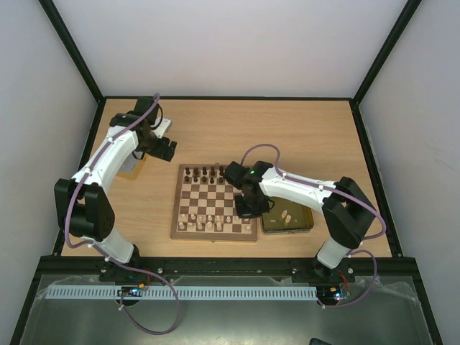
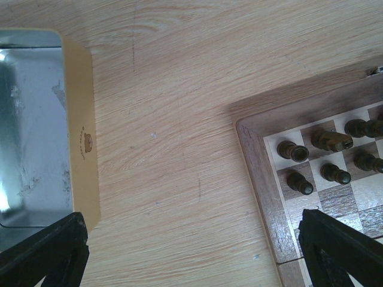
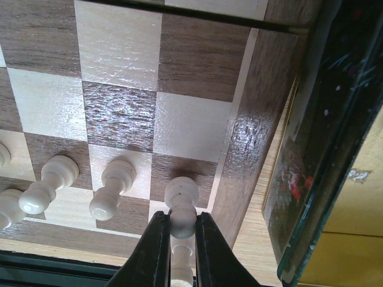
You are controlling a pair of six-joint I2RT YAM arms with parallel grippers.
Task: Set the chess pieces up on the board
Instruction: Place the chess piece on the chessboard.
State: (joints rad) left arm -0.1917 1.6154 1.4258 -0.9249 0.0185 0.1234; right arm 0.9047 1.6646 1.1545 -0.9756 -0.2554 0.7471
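Table (image 1: 287, 136): pale wood, white walls behind.
Board (image 1: 208, 200): brown-and-cream checks, brown border, mid-table.
Dark pieces (image 2: 293, 150): turned brown, far rows; six in left wrist view.
Cream pieces (image 3: 114, 185): near rows; two in gold tray (image 1: 307, 218).
Right gripper (image 3: 179, 222): pinching cream pawn (image 3: 181, 200) at board's right edge.
Left gripper (image 2: 191, 239): spread wide, beside board.

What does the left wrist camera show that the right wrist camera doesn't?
Only the left wrist: a silver-lined tin beside the chessboard, dark brown pieces at its corner, and the open left gripper. Only the right wrist: cream pieces along the edge, the right gripper shut on a cream pawn, and a dark-walled tray alongside. Both: the chessboard and the wooden table.
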